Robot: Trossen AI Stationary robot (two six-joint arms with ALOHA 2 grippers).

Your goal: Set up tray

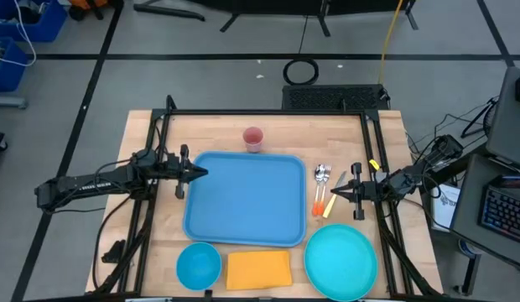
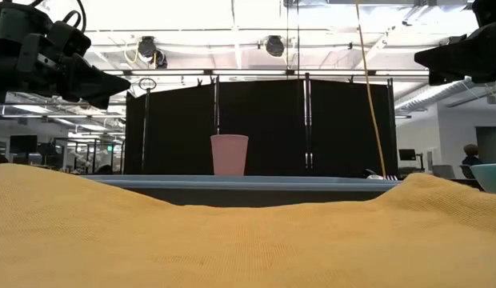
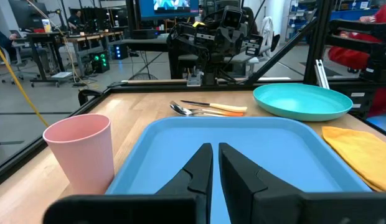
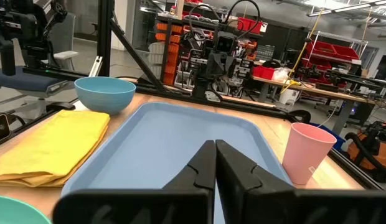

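Observation:
The large light-blue tray (image 1: 246,200) lies flat in the middle of the wooden table, seen also in the left wrist view (image 3: 243,146) and the right wrist view (image 4: 162,140). My left gripper (image 1: 201,173) hovers shut above the tray's left rim. My right gripper (image 1: 329,195) hovers shut just right of the tray, above the cutlery (image 1: 320,189). A pink cup (image 1: 253,138) stands upright beyond the tray's far rim. Along the near edge lie a blue bowl (image 1: 198,263), an orange napkin (image 1: 258,270) and a teal plate (image 1: 340,260).
A black frame (image 1: 268,112) runs around the table's far and side edges. The spoon, fork and yellow-handled knife lie side by side between tray and right rail. Bare wood shows at the far left (image 1: 193,134) and far right (image 1: 335,138) of the table.

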